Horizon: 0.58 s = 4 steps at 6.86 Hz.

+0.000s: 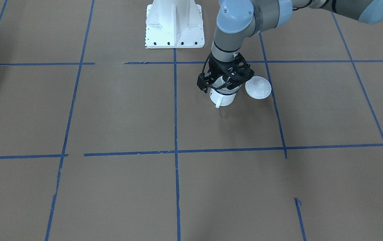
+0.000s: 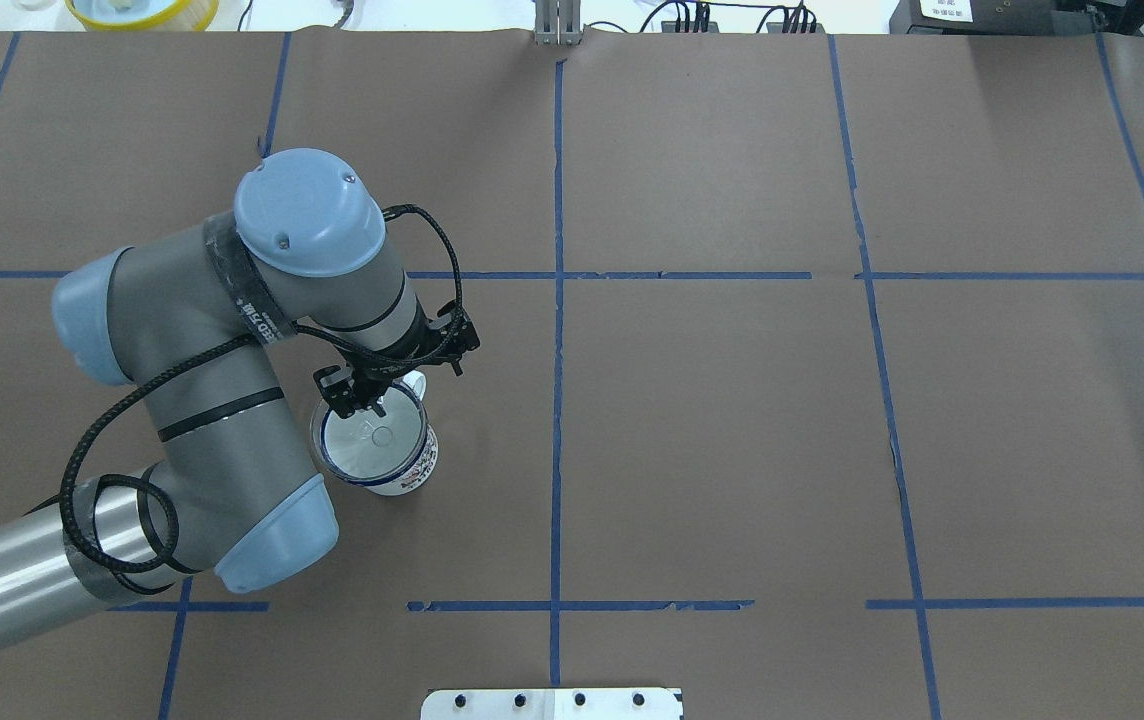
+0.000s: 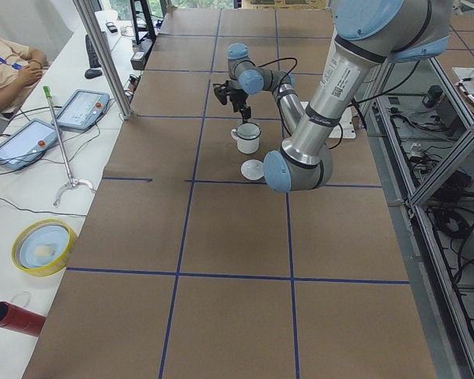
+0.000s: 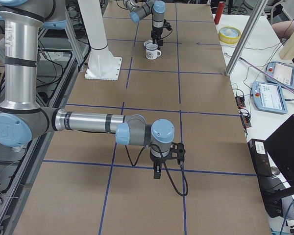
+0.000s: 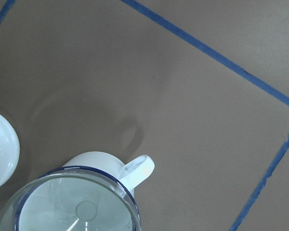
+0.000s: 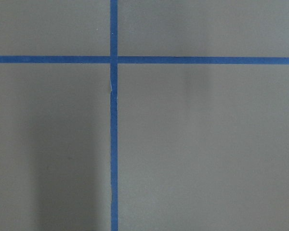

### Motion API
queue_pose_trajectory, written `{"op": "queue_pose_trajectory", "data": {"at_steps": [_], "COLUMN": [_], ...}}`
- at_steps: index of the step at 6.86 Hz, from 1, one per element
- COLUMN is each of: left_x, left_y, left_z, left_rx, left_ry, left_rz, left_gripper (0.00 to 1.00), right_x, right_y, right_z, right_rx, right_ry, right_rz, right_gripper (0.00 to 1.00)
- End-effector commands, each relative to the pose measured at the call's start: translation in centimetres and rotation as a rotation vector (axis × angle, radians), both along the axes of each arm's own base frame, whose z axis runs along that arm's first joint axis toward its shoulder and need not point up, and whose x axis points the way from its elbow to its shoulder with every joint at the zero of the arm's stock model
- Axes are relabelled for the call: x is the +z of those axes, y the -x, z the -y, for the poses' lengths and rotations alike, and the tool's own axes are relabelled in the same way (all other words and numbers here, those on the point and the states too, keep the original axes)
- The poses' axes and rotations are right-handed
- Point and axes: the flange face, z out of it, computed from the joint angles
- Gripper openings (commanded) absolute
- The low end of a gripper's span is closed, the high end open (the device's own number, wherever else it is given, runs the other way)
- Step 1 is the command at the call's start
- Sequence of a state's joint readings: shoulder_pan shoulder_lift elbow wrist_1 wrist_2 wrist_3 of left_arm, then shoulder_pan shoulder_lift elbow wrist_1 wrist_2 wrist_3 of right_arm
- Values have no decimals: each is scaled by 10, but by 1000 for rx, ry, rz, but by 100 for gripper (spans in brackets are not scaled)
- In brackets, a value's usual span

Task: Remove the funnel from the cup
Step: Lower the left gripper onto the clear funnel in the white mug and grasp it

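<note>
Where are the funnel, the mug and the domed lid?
funnel [image 2: 375, 437], overhead exterior view, centre of its clear cone
mug [image 1: 224, 99], exterior front-facing view, white side wall
domed lid [image 1: 258, 87], exterior front-facing view, top of the dome

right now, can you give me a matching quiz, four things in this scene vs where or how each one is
Things:
1. funnel
2. enamel mug
3. white domed lid
4. right claw

Places or states:
a. lies flat on the table beside the mug
b. hangs near a blue tape cross, far from the rest
c. sits in the mug's mouth
d. stands upright, dark blue rim, loop handle showing

Pairs: 1-c, 2-d, 3-a, 4-b
</note>
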<state>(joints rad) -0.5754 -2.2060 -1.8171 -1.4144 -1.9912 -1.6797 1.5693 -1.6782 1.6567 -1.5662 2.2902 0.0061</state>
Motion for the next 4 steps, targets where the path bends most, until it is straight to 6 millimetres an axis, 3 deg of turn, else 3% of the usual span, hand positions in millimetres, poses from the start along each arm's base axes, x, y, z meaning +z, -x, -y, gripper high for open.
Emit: {"op": "queue_pose_trajectory", "data": {"at_steps": [1, 2, 3, 4], "left_x": [5, 5, 2, 1], "left_y": [-6, -5, -3, -2], "left_z": [-3, -3, -5, -5], "left_rx": [4, 6, 8, 8], "left_ry": [3, 6, 3, 4], "left_rz": [8, 6, -3, -2], "left_gripper": [49, 20, 0, 0], "right_x": [0, 0, 0, 1], "right_y": [0, 0, 0, 0], "right_z": [0, 0, 0, 0], "right_rx": [0, 0, 0, 0], "right_ry": [0, 0, 0, 2], "right_rz": [0, 0, 0, 0], "right_gripper": [100, 100, 100, 100]}}
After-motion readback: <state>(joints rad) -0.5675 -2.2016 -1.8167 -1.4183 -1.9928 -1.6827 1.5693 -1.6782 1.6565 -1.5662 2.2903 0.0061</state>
